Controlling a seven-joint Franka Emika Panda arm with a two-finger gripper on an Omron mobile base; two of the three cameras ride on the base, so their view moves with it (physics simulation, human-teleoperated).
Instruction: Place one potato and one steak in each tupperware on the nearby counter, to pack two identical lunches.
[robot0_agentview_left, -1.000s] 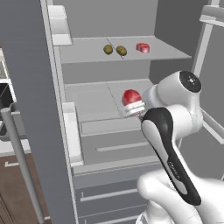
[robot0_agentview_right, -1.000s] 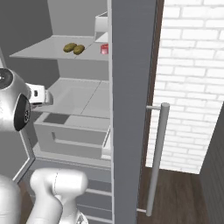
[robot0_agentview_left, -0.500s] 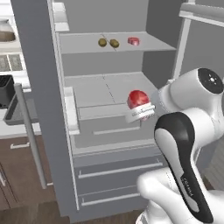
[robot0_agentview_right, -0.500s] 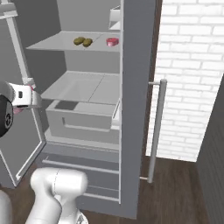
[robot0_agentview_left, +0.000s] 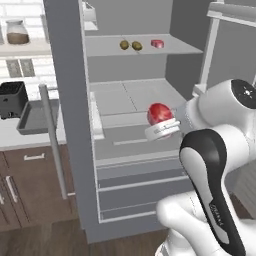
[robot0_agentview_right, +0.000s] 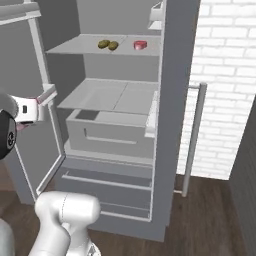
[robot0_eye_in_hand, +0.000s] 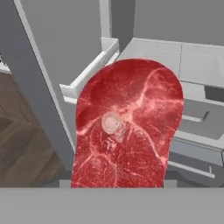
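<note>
One steak (robot0_eye_in_hand: 127, 131), red and marbled with a pale bone spot near its middle, is held in the gripper (robot0_agentview_left: 161, 129), whose jaws stand part-closed on the steak's lower end. In the hand view the meat stands up from the grip, its long axis running away from the hand. In the left base view it shows as a red lump (robot0_agentview_left: 159, 113) just above the white hand, out in front of the open fridge (robot0_agentview_left: 65, 75).

One dark grey tupperware (robot0_agentview_left: 34, 118) sits on the worktop (robot0_agentview_left: 10, 135), well apart from the gripper and to the robot's left, beyond the fridge's grey side panel and its door handle. That is the direction the carry seems to call for: leftward around the panel, then down. The tray is empty, as can be seen from here. A second tupperware is not to be made out.

One black toaster (robot0_agentview_left: 12, 98) stands just beside the tray, touching or nearly so.

Count on the fridge's upper shelf (robot0_agentview_right: 80, 46):
- two potatoes (robot0_agentview_right: 108, 45), side by side, brown-green
- one further steak (robot0_agentview_right: 140, 45), small and pink-red, just right of them in the right base view

One jar (robot0_agentview_left: 17, 32) rests on the wall shelf above the worktop.

Judged stage: steak in hand, not yet set in a tray; both potatoes and the other steak untouched.
</note>
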